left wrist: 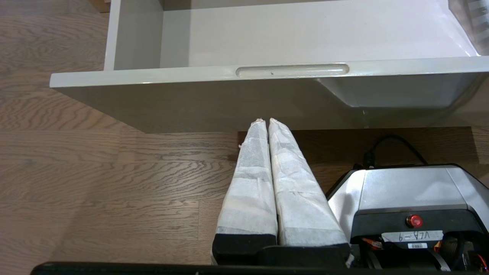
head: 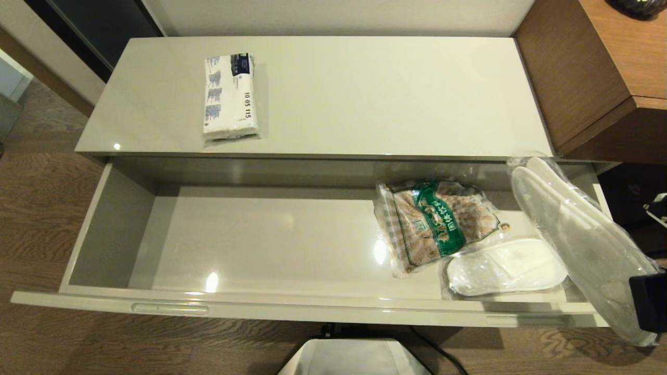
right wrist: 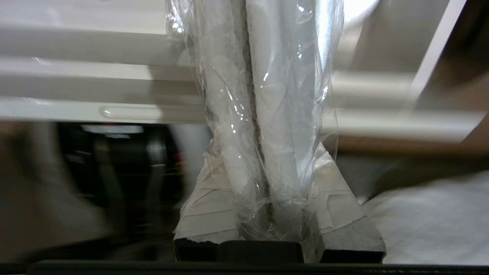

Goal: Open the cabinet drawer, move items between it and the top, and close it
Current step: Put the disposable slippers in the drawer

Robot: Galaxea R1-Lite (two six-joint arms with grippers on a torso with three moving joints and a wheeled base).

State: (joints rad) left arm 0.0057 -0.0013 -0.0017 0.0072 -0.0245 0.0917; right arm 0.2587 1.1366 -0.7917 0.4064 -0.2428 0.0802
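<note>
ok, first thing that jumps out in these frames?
The wide drawer stands pulled fully open, mostly bare, with a green-printed food bag and a wrapped slipper pack at its right end. At the right edge, the right gripper holds a plastic-wrapped pair of white slippers above that end. A white pack with blue print lies alone on the cabinet top.

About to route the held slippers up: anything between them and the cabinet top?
Nothing visible. The right end effector holds the wrapped slippers above the drawer's right end; the top there is bare, the white pack lying far left.
</note>
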